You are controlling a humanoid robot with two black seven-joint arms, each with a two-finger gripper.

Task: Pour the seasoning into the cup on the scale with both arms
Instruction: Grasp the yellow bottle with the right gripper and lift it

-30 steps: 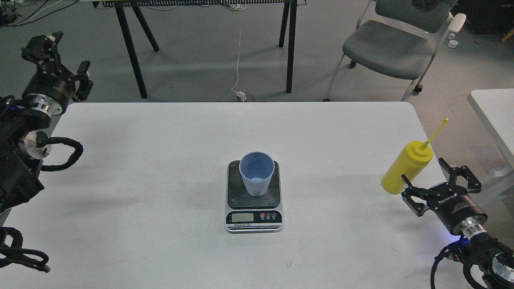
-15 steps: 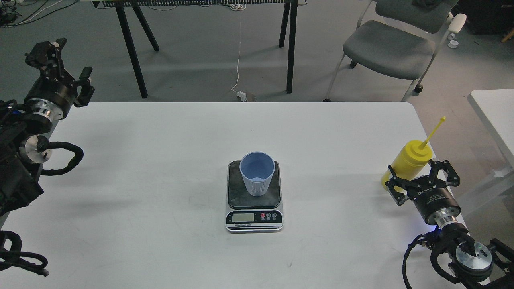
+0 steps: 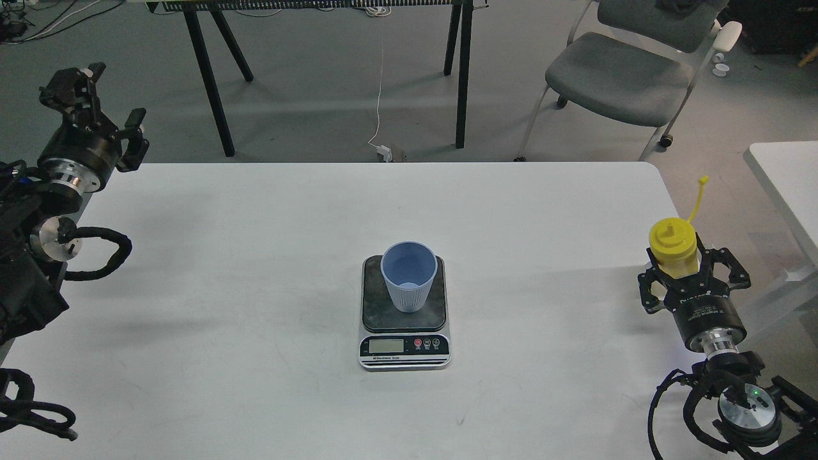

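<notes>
The light-blue ribbed cup (image 3: 409, 284) stands upright on the dark plate of the scale (image 3: 404, 348) at the table's middle. The yellow seasoning bottle (image 3: 673, 246) is at the table's right edge, its nozzle and tethered cap stick (image 3: 696, 198) pointing up. My right gripper (image 3: 693, 278) reaches up from below it, its fingers closed around the bottle's lower body, which is hidden. My left gripper (image 3: 96, 105) is open and empty, raised off the table's far left corner, far from the cup.
The white table (image 3: 255, 255) carries only the scale and cup. A grey chair (image 3: 613, 76) and black table legs (image 3: 211, 83) stand behind it. Another white table's corner (image 3: 789, 179) is at the right.
My right gripper moved in and closed around the bottle, which turned from leaning right to upright and shifted right. My left gripper shifted slightly.
</notes>
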